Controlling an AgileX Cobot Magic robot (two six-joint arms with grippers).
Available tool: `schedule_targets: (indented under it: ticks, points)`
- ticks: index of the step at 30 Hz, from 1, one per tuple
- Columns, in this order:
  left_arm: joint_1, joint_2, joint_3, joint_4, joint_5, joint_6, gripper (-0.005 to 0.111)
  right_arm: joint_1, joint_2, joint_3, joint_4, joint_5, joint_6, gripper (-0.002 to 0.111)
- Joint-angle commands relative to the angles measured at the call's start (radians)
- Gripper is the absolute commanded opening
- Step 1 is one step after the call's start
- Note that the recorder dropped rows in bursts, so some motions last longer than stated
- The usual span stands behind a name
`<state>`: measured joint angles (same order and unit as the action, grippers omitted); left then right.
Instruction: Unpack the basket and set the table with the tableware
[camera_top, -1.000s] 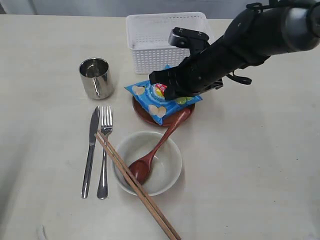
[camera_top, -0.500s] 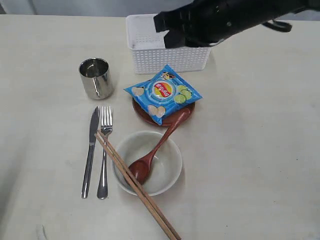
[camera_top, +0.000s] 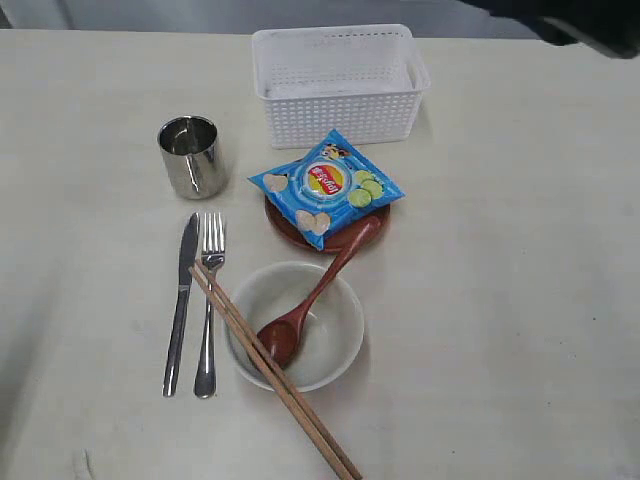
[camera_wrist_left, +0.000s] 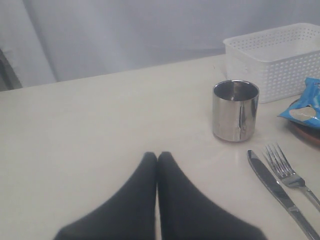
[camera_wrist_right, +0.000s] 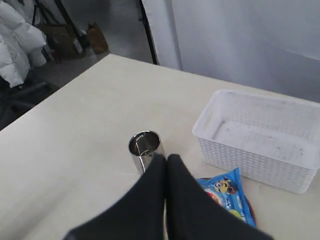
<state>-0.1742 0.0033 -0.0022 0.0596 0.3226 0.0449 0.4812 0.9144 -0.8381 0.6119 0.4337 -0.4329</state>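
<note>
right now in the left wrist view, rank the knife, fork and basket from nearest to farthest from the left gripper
1. knife, on the table off to the side of the left gripper
2. fork, lying just beyond the knife
3. basket, far back, past the mug

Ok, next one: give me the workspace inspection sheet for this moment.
Surface: table pale cream, faint grain.
Job's things: basket empty; mug upright; knife and fork side by side; spoon in the bowl, handle on the plate; chopsticks across the bowl's rim.
Clutter: blue crisp bag lying on the plate.
Jaws: left jaws shut, empty; right jaws shut, empty; both clear of the things.
Cables: nothing seen.
Surroundings: pale grey backdrop behind the table; cluttered floor beyond one edge.
</note>
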Motion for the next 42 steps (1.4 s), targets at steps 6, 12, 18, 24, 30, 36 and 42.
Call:
schedule_targets:
  ticks: [6,12,18,24,30,36,42]
  points:
    - [0.002,-0.003,0.002,-0.009,-0.001,0.0,0.0,0.0,-0.356,0.084,-0.011,-0.01,0.002,-0.001]
    - [0.002,-0.003,0.002,-0.009,-0.001,0.0,0.0,0.018,-0.477,0.084,-0.011,-0.011,0.002,-0.001]
    - [0.002,-0.003,0.002,-0.009,-0.001,0.0,0.0,0.212,-0.502,0.084,-0.011,-0.009,0.002,-0.001]
    - [0.002,-0.003,0.002,-0.009,-0.001,0.0,0.0,0.32,-0.502,0.086,-0.011,-0.009,0.002,-0.001]
    - [0.002,-0.003,0.002,-0.009,-0.001,0.0,0.0,0.335,-0.524,0.16,-0.101,-0.07,0.008,-0.001]
    - [0.002,-0.003,0.002,-0.009,-0.001,0.0,0.0,0.221,-0.603,0.343,-0.263,-0.32,0.232,-0.001]
    - [0.002,-0.003,0.002,-0.009,-0.001,0.0,0.0,0.081,-0.76,0.532,-0.529,-0.485,0.351,-0.001]
